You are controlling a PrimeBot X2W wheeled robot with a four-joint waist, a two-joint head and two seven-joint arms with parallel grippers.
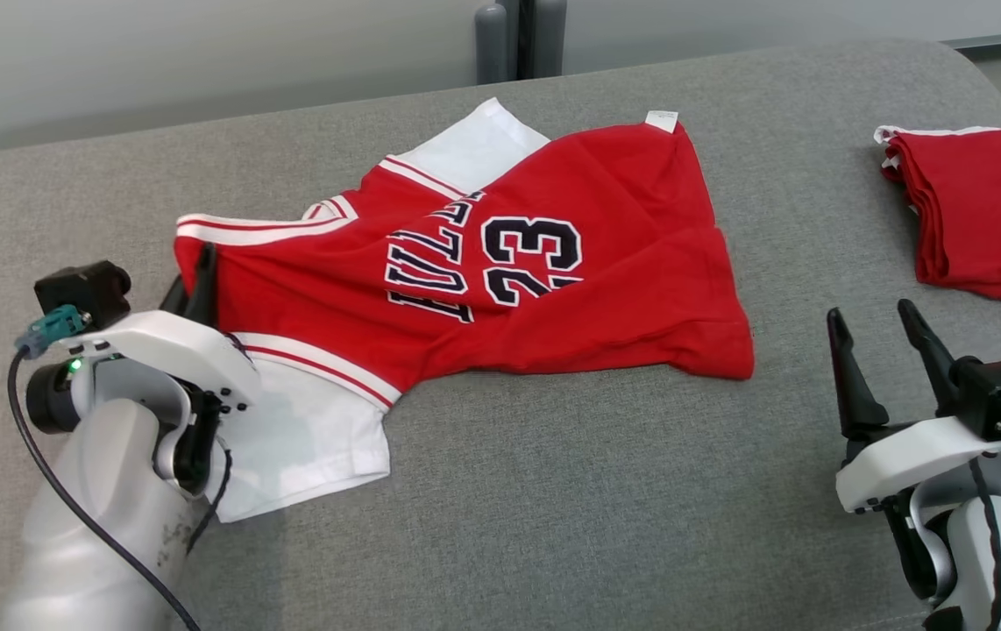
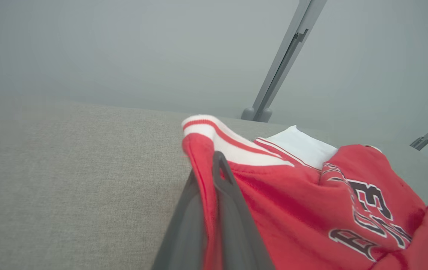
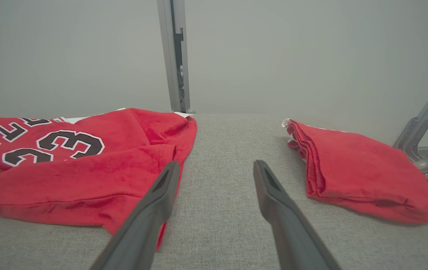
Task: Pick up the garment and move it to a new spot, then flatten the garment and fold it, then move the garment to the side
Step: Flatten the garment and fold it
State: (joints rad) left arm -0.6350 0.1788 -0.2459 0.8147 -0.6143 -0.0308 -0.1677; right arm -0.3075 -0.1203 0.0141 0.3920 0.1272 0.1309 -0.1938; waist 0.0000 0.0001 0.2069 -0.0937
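The garment is a red jersey with white sleeves and the number 23, lying crumpled across the grey cushion. My left gripper is shut on the jersey's left shoulder edge near the striped trim. In the left wrist view the red cloth is pinched between the two dark fingers. My right gripper stands open at the lower right, apart from the jersey's hem. In the right wrist view its fingers frame bare cushion, with the jersey to their left.
A folded red cloth lies at the right edge of the grey cushion; it is also in the right wrist view. Grey metal posts stand behind the cushion's far edge. A pale wall lies beyond.
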